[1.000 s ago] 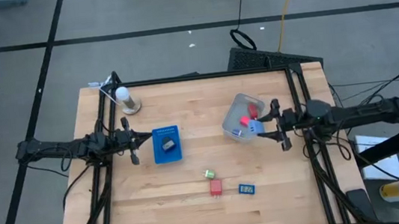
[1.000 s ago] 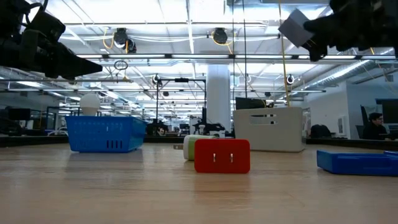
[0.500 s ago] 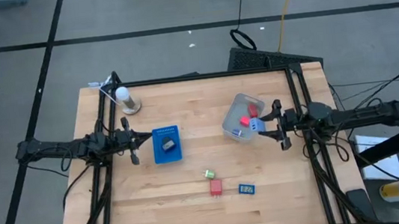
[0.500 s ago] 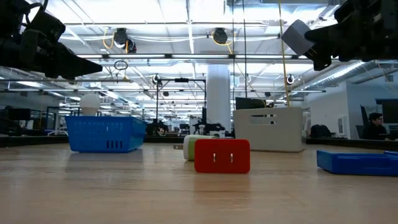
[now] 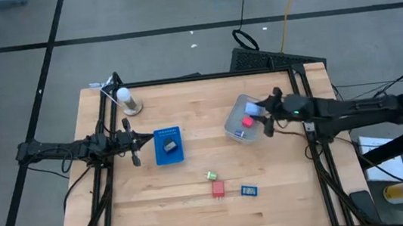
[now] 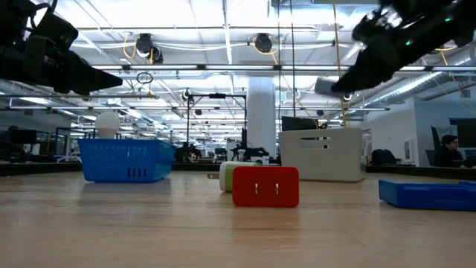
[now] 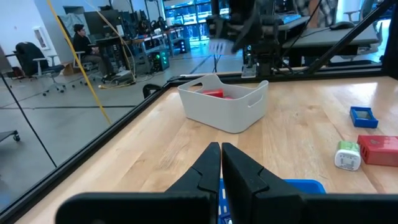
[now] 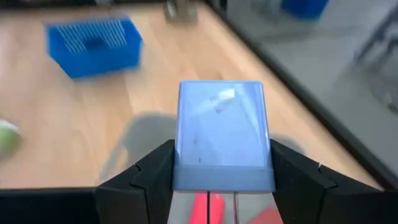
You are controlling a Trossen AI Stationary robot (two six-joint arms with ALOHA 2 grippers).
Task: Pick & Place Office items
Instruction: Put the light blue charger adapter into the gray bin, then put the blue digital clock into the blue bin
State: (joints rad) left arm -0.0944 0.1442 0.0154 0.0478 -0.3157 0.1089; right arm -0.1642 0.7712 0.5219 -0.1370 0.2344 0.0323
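Observation:
My right gripper (image 5: pixel 258 112) hangs over the clear grey tub (image 5: pixel 243 127), shut on a light blue office item (image 8: pixel 222 127). A red item (image 5: pixel 247 121) lies inside the tub. Three more items rest flat on the table near its front: a green-and-white one (image 5: pixel 212 176), a red one (image 5: pixel 218 189) and a blue one (image 5: pixel 249 191). A dark item (image 5: pixel 169 145) lies in the blue tray (image 5: pixel 168 156). My left gripper (image 5: pixel 141 140) waits shut beside the tray's left side, above the table. My right gripper pinches the light blue item by its two opposite sides (image 8: pixel 184 163) between its two fingers (image 8: pixel 147 172). The fingers come from the table's right, slanting downward. The item is lifted clear, above the tub's open top.
A white bulb on a stand (image 5: pixel 129 100) stands at the table's far left corner. Black frame rails (image 5: pixel 300 94) run along the table's left and right sides. Bare wood lies between the tray and the tub.
My right gripper has carried the light blue item toward the table's far edge and a little left, from the tub's right rim to above its middle. It has tipped from pointing upward to slanting down. The hold has stayed shut.

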